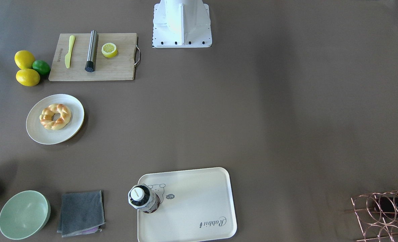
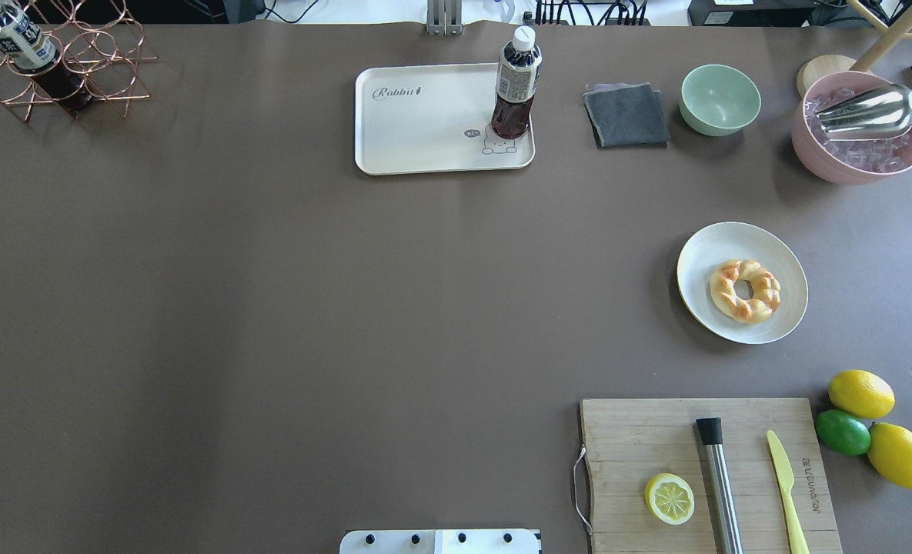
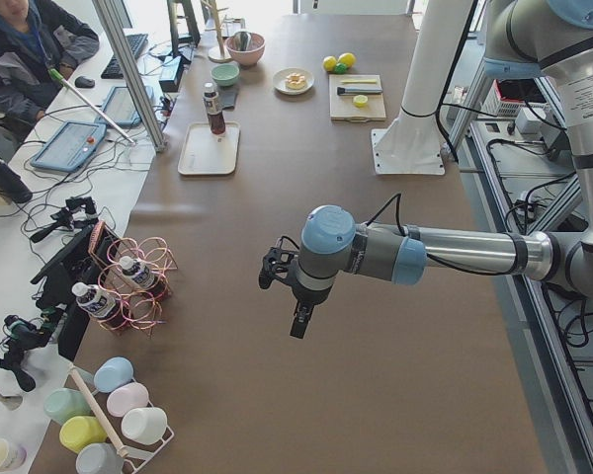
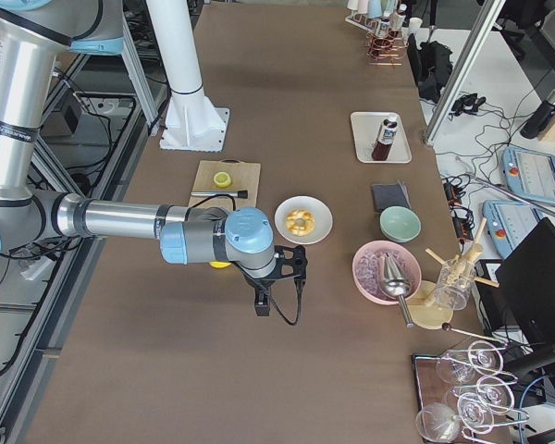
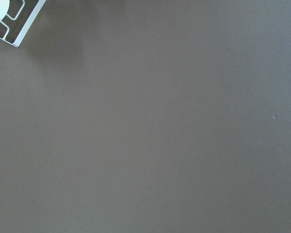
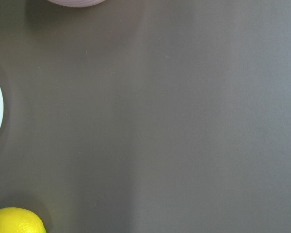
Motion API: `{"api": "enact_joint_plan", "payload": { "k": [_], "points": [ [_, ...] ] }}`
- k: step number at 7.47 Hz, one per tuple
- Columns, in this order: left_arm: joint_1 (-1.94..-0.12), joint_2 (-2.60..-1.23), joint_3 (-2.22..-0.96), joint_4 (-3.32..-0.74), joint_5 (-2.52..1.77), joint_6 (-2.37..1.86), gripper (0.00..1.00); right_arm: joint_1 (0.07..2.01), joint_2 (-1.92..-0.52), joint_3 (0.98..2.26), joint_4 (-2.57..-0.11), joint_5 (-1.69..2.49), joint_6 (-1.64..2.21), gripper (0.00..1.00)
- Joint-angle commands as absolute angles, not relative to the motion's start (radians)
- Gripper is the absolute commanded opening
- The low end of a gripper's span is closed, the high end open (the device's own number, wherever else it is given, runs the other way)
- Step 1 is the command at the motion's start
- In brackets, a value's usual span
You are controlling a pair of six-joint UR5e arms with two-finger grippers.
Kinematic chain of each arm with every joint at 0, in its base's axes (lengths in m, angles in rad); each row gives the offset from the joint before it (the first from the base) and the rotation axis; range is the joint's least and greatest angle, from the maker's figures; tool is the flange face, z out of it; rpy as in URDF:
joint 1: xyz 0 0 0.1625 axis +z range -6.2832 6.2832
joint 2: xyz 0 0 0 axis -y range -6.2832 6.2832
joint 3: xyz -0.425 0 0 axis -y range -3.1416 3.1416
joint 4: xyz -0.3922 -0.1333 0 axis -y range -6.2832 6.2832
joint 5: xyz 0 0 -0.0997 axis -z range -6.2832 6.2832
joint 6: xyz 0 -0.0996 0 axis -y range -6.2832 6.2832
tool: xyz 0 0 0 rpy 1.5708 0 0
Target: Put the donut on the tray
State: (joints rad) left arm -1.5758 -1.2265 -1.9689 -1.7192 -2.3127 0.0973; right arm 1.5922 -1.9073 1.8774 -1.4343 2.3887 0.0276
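The donut (image 1: 55,116) is a golden twisted ring and lies on a round white plate (image 1: 44,134); it also shows in the overhead view (image 2: 744,290). The cream tray (image 1: 199,188) with "Rabbit" script sits at the table's far edge from the robot (image 2: 417,123). A dark drink bottle (image 2: 513,88) stands on its bear corner. My left gripper (image 3: 295,321) hangs above bare table, far from both. My right gripper (image 4: 264,305) hangs above the table just beyond the plate (image 4: 302,220). Both grippers are open.
A wooden cutting board (image 2: 656,431) carries a lemon half (image 2: 669,498), a steel muddler and a yellow knife. Two lemons and a lime (image 2: 843,432) lie beside it. A green bowl (image 2: 719,98), grey cloth (image 2: 626,115), pink ice bucket (image 2: 860,127) and copper bottle rack (image 2: 55,65) line the far edge.
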Motion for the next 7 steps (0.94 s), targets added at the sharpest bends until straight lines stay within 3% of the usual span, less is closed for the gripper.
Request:
{"api": "enact_joint_plan", "payload": {
  "k": [1,7],
  "points": [
    [-1.578,-1.226,-1.971,-1.720,-2.313,0.097,0.97,1.592,-1.907,1.879,-1.433,2.391,0.028,1.00],
    [-1.577,-1.184,-1.960,-1.747,-2.309,0.098,0.97,1.592,-1.916,1.882,-1.390,2.391,0.025,1.00]
  ]
}}
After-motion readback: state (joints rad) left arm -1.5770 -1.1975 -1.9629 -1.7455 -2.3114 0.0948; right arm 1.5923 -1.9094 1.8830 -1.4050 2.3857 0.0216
